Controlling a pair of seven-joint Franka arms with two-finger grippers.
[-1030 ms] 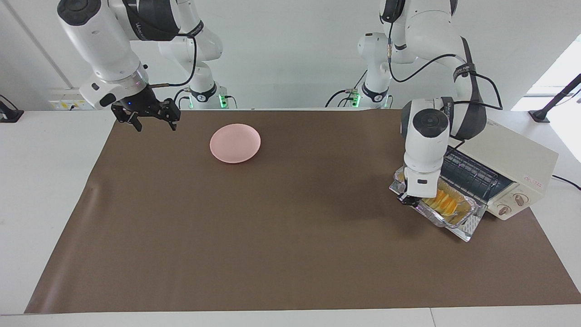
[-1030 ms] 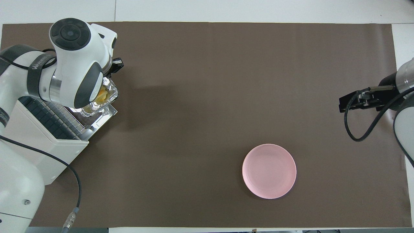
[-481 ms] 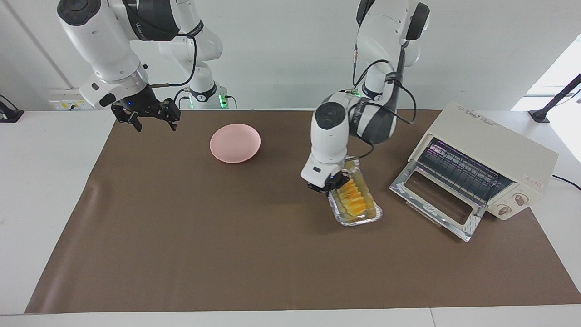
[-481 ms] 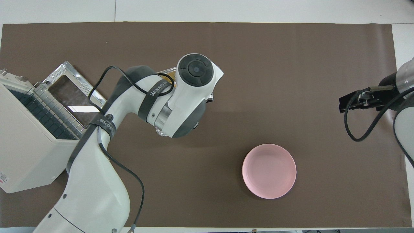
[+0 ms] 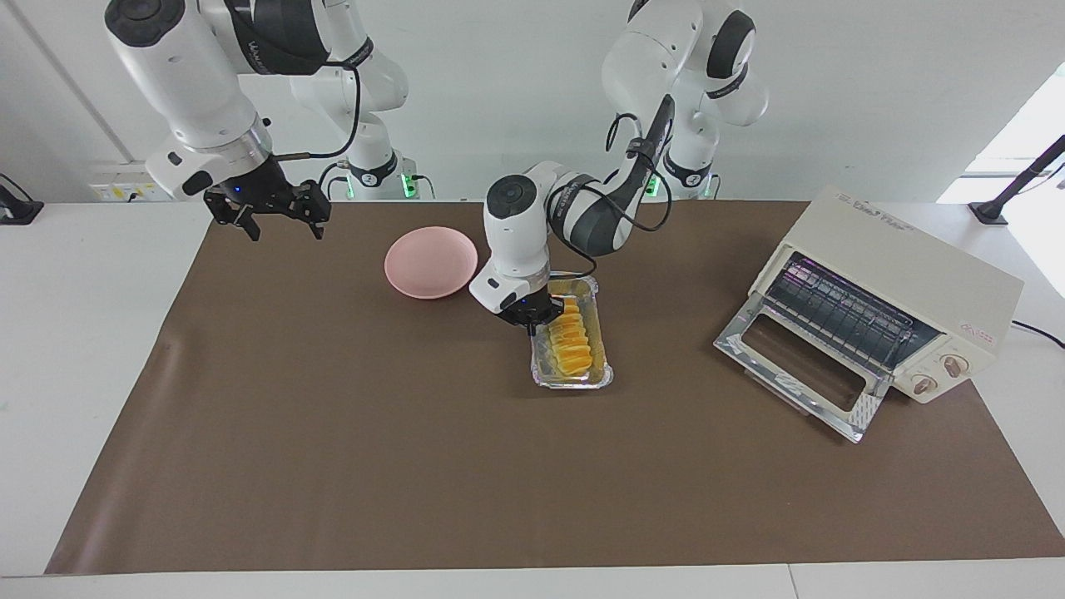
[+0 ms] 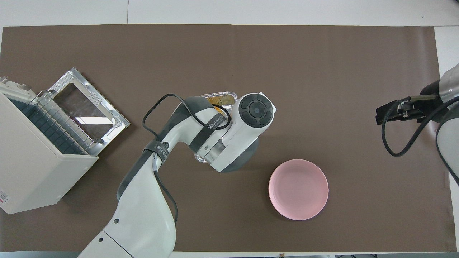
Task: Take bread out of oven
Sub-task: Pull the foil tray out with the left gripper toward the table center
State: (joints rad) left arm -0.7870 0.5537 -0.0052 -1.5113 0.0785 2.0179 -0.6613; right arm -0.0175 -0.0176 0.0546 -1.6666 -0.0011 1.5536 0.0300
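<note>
The bread [image 5: 571,344] lay in a foil tray [image 5: 572,378] at mid-counter, well apart from the oven [image 5: 903,291], whose door [image 5: 800,371] stood open. The left gripper [image 5: 532,319] was seen at the tray's long side, beside the pink plate [image 5: 431,262]; whether its fingers pinched the foil rim could not be told. A one-sided hold on thin foil was judged liable to buckle, tipping the loaf onto the counter [image 5: 333,433]. The right gripper [image 5: 270,218], fingers spread, waited over the counter's corner.
</note>
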